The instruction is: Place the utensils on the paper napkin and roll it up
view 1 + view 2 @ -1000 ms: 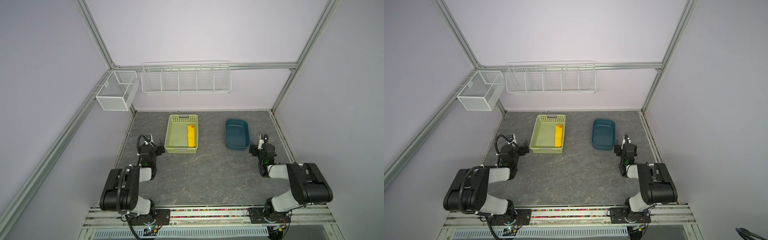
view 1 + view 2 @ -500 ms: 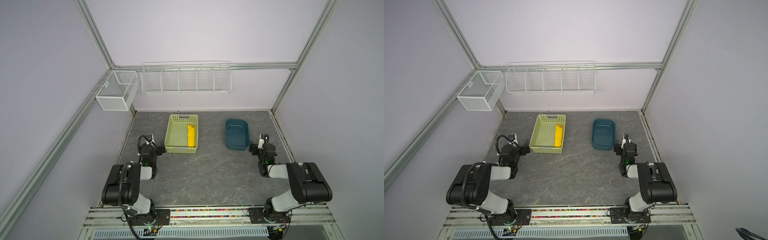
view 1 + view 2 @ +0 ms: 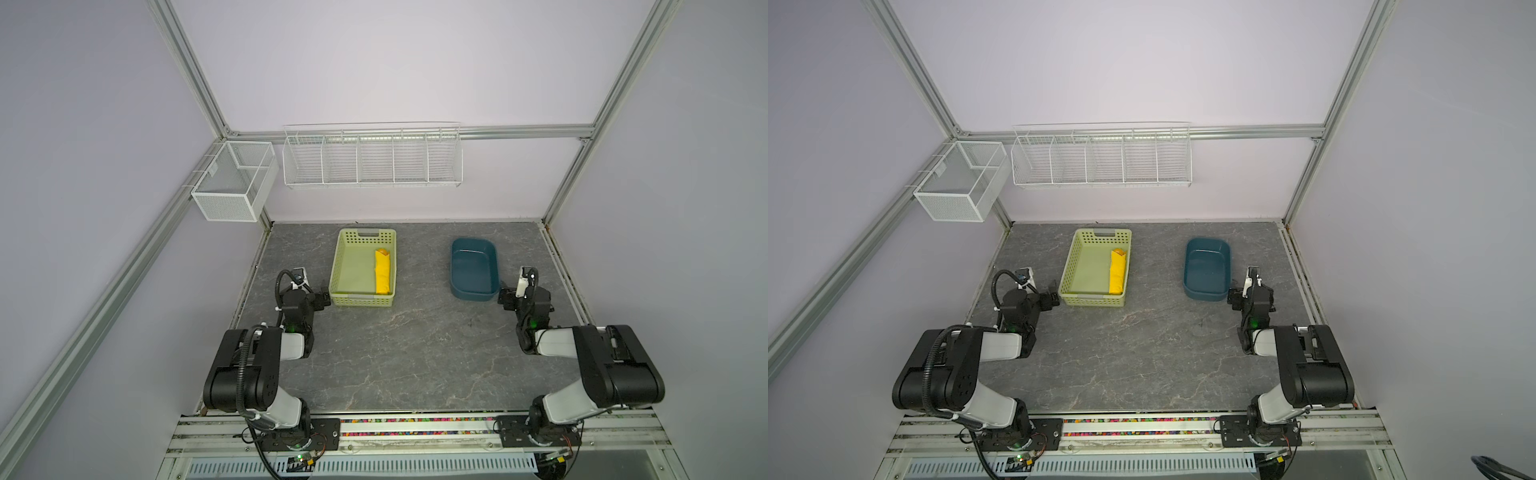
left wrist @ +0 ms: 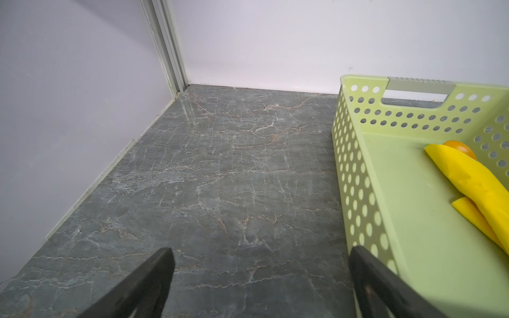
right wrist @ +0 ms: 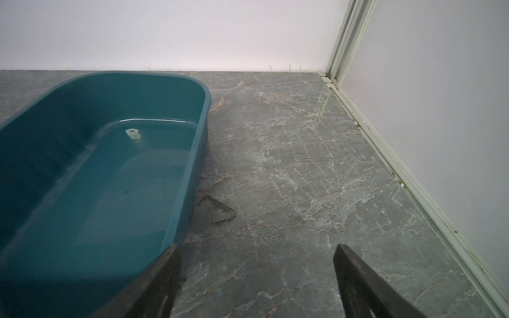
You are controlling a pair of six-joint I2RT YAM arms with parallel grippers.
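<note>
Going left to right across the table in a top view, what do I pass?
First the left gripper, open → green basket, with the rolled paper napkin along its right wall → blue tub → right gripper, open.

Left claw (image 4: pixel 260 250) and right claw (image 5: pixel 256 246) low, well apart, jaws spread wide, nothing held
</note>
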